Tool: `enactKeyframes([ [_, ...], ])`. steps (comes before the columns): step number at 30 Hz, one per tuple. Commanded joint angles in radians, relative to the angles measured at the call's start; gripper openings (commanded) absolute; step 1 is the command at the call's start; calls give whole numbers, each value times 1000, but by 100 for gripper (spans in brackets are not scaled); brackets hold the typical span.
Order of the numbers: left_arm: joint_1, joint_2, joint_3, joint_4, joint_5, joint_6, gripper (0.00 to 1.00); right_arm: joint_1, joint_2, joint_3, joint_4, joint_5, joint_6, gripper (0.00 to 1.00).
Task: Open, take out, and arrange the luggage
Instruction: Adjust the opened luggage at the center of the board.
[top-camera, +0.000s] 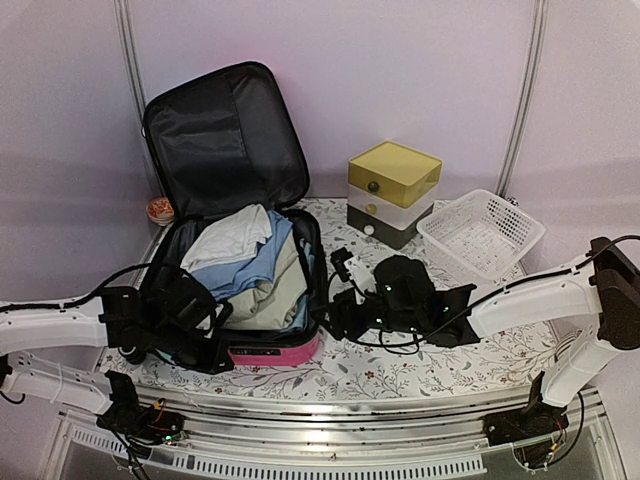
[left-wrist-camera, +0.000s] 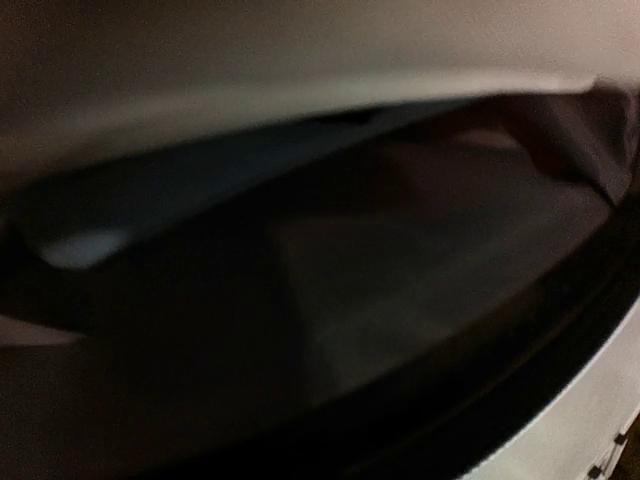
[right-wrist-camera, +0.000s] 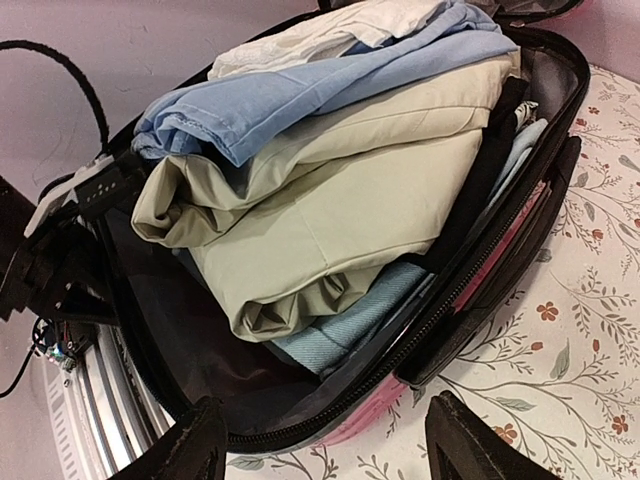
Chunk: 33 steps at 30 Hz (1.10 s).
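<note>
The luggage (top-camera: 272, 351) lies open on the table, its black-lined lid (top-camera: 225, 140) standing up against the back wall. It is packed with folded clothes: a white piece (top-camera: 235, 235), a blue shirt (top-camera: 255, 268) and a beige garment (top-camera: 272, 298). My left gripper (top-camera: 197, 312) is at the luggage's front rim, its fingers hidden. The left wrist view is dark and blurred, showing pale cloth (left-wrist-camera: 250, 80) over black lining (left-wrist-camera: 400, 260). My right gripper (top-camera: 338, 318) is open and empty just right of the luggage. Its view (right-wrist-camera: 325, 450) shows the beige garment (right-wrist-camera: 340, 190), light-blue denim (right-wrist-camera: 350, 320) and the zipper rim (right-wrist-camera: 470, 290).
A yellow-topped drawer box (top-camera: 393, 192) stands at the back right, with a white mesh basket (top-camera: 480, 235) to its right. A small orange round thing (top-camera: 159, 210) sits behind the luggage at the left. A floral cloth (top-camera: 400, 370) covers the table.
</note>
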<state>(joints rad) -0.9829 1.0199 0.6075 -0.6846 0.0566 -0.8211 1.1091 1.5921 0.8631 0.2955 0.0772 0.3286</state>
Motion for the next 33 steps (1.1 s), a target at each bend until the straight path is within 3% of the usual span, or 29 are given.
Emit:
enactKeyframes([
  [1,130,9,2,64,-57,47,0,-12,-23,-11,25,16,5,70],
  [15,377,114,35,236,-137,203,0,-32,-35,-19,25,-4,0,70],
  [25,405,83,76,199,-77,244,0,-41,-53,-28,24,-8,-10,70],
  [33,404,-121,127,30,-33,185,19,-46,-51,-25,25,-9,-12,70],
])
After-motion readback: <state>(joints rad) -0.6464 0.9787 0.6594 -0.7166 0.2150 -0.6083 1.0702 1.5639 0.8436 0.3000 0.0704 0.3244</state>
